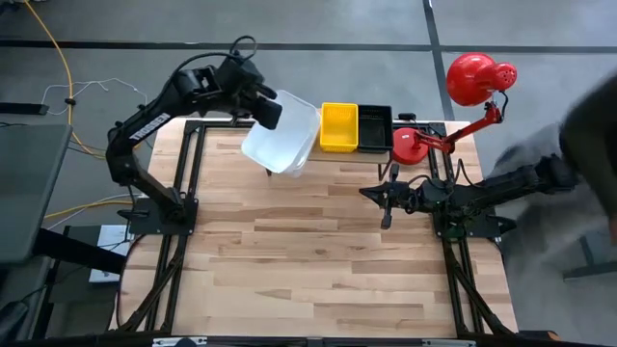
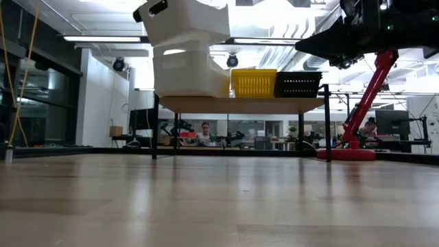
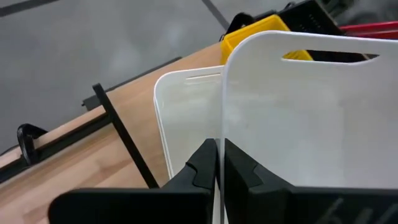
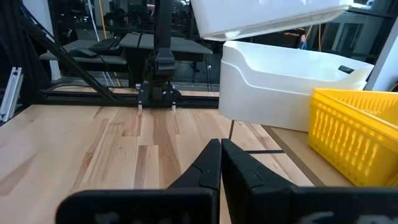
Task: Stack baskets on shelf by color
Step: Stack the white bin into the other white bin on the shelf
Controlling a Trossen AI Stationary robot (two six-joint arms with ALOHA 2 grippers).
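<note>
While a white basket (image 1: 289, 130) is held tilted above another white one (image 2: 188, 77) on the shelf's (image 2: 240, 104) end, its thin wall is pinched by the left gripper (image 3: 219, 163). Yellow (image 1: 338, 126) and black (image 1: 375, 128) baskets sit alongside. The plastic seems light, stiff and slippery; the rim is the best hold. The right gripper (image 4: 220, 163), closed and empty, waits over the table (image 1: 318, 270).
</note>
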